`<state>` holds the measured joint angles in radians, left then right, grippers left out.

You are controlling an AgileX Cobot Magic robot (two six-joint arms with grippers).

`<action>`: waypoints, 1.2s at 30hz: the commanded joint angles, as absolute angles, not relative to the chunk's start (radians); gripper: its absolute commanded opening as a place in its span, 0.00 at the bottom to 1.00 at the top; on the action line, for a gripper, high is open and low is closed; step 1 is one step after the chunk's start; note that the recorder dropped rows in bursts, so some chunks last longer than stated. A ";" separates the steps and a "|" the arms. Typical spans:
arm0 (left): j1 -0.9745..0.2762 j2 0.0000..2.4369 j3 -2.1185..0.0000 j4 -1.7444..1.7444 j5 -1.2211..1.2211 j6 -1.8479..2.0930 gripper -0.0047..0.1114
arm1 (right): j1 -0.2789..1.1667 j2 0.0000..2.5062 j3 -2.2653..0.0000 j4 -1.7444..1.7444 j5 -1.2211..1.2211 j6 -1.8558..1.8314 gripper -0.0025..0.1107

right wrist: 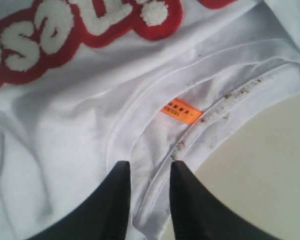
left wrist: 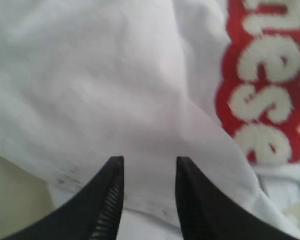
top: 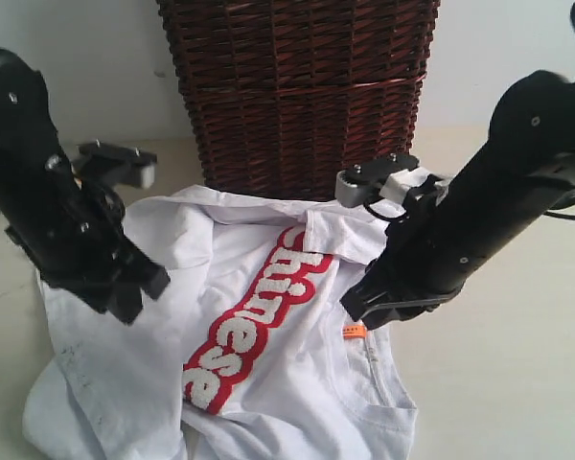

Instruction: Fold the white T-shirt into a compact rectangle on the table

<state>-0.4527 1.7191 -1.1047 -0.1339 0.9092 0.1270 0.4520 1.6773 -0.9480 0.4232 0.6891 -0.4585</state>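
The white T-shirt (top: pixel 125 383) lies rumpled on the table (top: pixel 517 383). Its red band (top: pixel 254 321) of fuzzy white letters runs slantwise away from the wicker basket (top: pixel 297 96), which stands just beyond the band's far end. The shirt's length, collar to hem, therefore lies across the band, with one arm on either side of it.

The left gripper (left wrist: pixel 150 161) hangs over plain cloth on the hem side of the band, near a stitched edge where the table shows. Its jaws stand moderately apart and nothing is caught between them. The right gripper (right wrist: pixel 150 165) is on the collar side of the band, right at the neck opening. Its jaws are parted by a narrow gap with the collar seam running toward that gap, and no cloth appears pinched.

Any grasp at the neckline probably falls to the right arm and any at the hem edge to the left.

The letters read "hinese", with the first letter partly under a fold, so likely "Chinese". An orange tag (right wrist: pixel 181 111) inside the collar carries print too small to read.
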 commanded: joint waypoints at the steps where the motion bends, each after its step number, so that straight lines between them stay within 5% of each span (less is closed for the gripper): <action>1: -0.573 1.699 -0.973 -0.183 0.858 0.142 0.38 | 0.453 1.761 -0.942 0.445 0.653 -0.466 0.27; 12: -0.721 1.699 -0.831 -0.197 0.727 0.119 0.38 | 0.453 1.925 -0.942 0.432 0.611 -0.466 0.16; 17: -0.660 1.699 -0.823 0.055 0.795 -0.068 0.38 | 0.453 1.971 -0.942 0.400 0.608 -0.466 0.02; 36: -0.430 1.747 -0.840 0.106 0.578 -0.202 0.37 | 0.453 1.990 -0.942 0.335 0.613 -0.416 0.02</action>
